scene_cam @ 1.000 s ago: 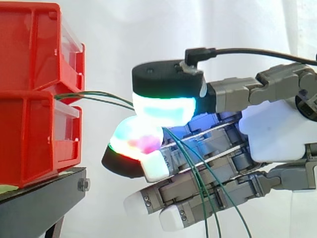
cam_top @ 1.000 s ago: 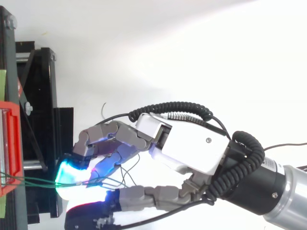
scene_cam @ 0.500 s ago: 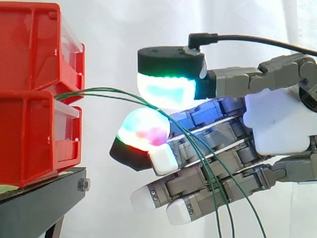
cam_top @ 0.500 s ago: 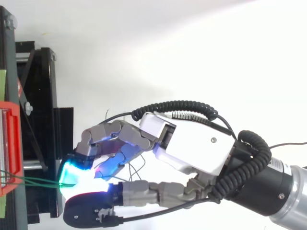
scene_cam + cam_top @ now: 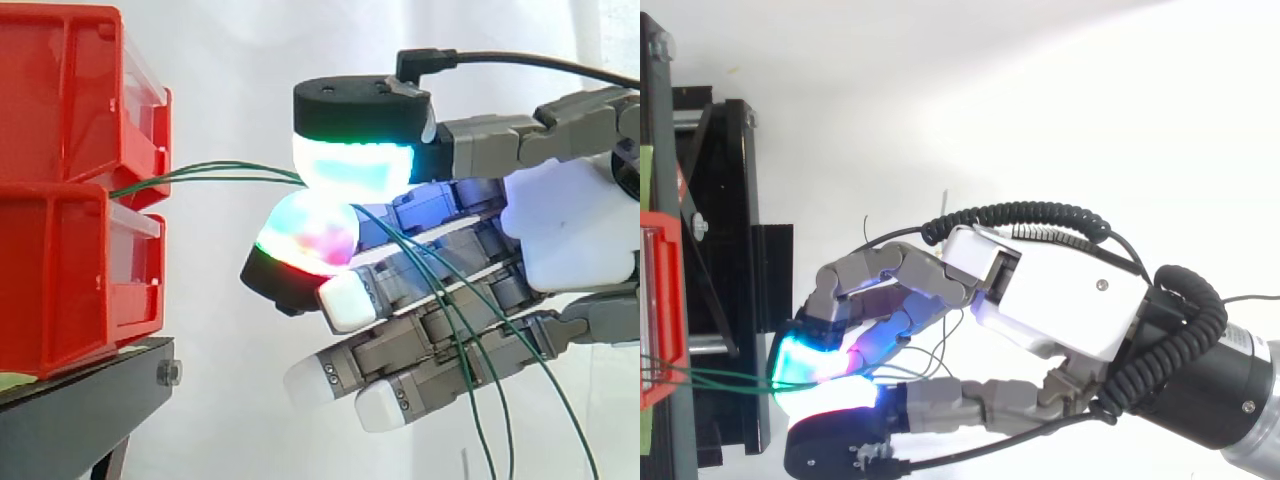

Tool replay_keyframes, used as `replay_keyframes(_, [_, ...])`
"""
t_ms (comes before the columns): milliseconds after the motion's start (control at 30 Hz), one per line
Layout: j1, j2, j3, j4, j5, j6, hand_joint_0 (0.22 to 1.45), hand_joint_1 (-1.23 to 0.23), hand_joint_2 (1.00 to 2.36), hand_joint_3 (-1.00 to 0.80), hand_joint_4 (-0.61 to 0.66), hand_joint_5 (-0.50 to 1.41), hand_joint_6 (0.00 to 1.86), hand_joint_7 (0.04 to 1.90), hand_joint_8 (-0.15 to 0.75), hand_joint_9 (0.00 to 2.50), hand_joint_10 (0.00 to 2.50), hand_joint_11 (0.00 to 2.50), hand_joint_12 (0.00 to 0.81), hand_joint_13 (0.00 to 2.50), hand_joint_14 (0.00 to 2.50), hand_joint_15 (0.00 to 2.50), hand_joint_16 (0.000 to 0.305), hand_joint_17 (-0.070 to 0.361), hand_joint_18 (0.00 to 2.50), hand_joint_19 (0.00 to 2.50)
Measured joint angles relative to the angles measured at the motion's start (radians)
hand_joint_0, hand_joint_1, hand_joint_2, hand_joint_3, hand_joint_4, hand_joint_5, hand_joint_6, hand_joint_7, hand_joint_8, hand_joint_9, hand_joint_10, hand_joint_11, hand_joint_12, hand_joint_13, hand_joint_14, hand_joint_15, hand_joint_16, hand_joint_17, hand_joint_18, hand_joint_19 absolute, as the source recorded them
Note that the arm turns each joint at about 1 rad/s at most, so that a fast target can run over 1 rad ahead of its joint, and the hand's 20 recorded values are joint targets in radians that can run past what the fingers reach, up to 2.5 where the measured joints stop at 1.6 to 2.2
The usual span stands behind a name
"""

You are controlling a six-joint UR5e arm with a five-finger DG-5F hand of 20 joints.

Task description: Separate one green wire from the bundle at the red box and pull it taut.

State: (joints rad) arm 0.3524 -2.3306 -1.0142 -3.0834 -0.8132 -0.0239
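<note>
1. Wires (image 5: 220, 172) out of the gap between stacked red bins (image 5: 60, 280), across to the hand (image 5: 570, 240).
2. Pinched there between two glowing pads (image 5: 350, 168); remaining fingers (image 5: 430, 350) straight underneath.
3. Two strands into the pinch, slightly bowed. Probably not yet down to one, close to taut. Loose ends trailing downward.
4. No readable writing or labels.

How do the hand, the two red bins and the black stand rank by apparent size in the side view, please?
1. hand, pinching the green wires: largest.
2. upper red bin and lower red bin: alike, both cut by the view's edge.
3. black stand: smallest.
</note>
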Motion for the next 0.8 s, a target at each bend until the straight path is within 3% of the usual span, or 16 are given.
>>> replay_keyframes(67, [-0.001, 0.000, 0.000, -0.006, 0.000, 0.000, 0.57, -0.51, 1.01, -0.38, 0.12, -0.13, 0.90, 1.08, 0.267, 1.05, 0.01, 0.45, 0.347, 0.64, 0.01, 0.29, 0.050, 0.111, 0.55, 0.46])
replay_keyframes(200, [-0.003, 0.001, 0.000, -0.013, 0.000, 0.001, 0.58, -0.49, 1.01, -0.32, 0.11, -0.13, 0.90, 1.11, 0.268, 1.06, 0.01, 0.45, 0.348, 0.64, 0.01, 0.29, 0.049, 0.111, 0.55, 0.47])
replay_keyframes(400, [-0.005, 0.004, 0.000, -0.016, -0.001, 0.001, 0.59, -0.68, 1.01, -0.13, 0.13, -0.12, 0.91, 1.10, 0.308, 1.08, 0.01, 0.44, 0.399, 0.68, 0.01, 0.28, 0.060, 0.135, 0.63, 0.42])
replay_keyframes(800, [-0.005, 0.005, 0.002, -0.017, 0.000, -0.001, 0.62, -0.82, 1.01, -0.15, 0.03, -0.14, 0.93, 1.07, 0.274, 1.01, 0.02, 0.48, 0.355, 0.65, 0.01, 0.30, 0.053, 0.119, 0.57, 0.43])
